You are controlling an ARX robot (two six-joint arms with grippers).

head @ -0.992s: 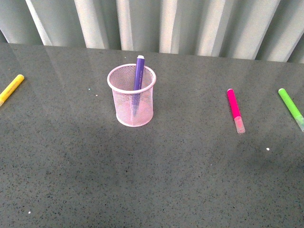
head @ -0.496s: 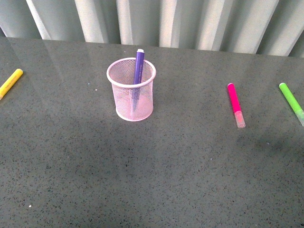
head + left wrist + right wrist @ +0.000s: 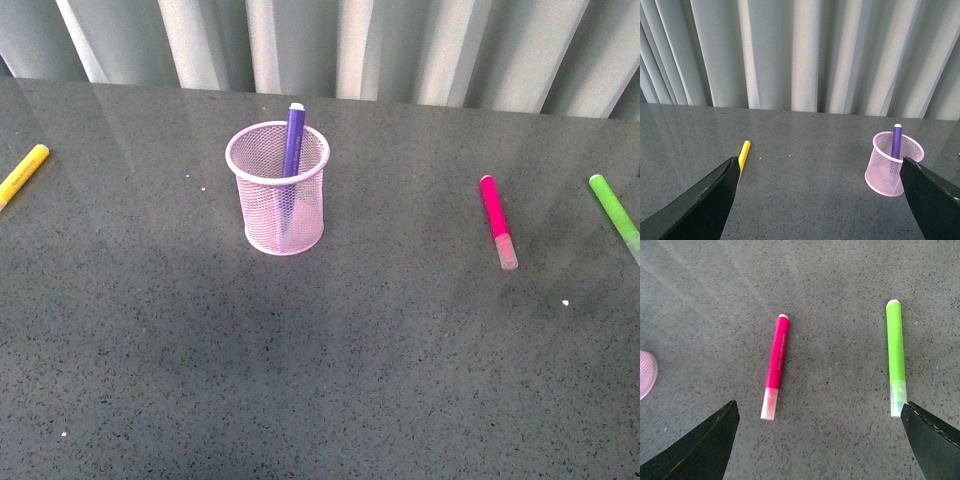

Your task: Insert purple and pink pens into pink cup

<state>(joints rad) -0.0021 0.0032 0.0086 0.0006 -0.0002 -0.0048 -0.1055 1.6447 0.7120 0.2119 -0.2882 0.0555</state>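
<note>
Half done: the purple pen (image 3: pixel 292 140) stands inside the pink cup (image 3: pixel 262 215). The pink pen (image 3: pixel 494 212) lies on the table (image 3: pixel 300 380) at the cup's three o'clock. The left gripper (image 3: pixel 818 161) and right gripper (image 3: pixel 818 405) both gape apart, empty.
</note>
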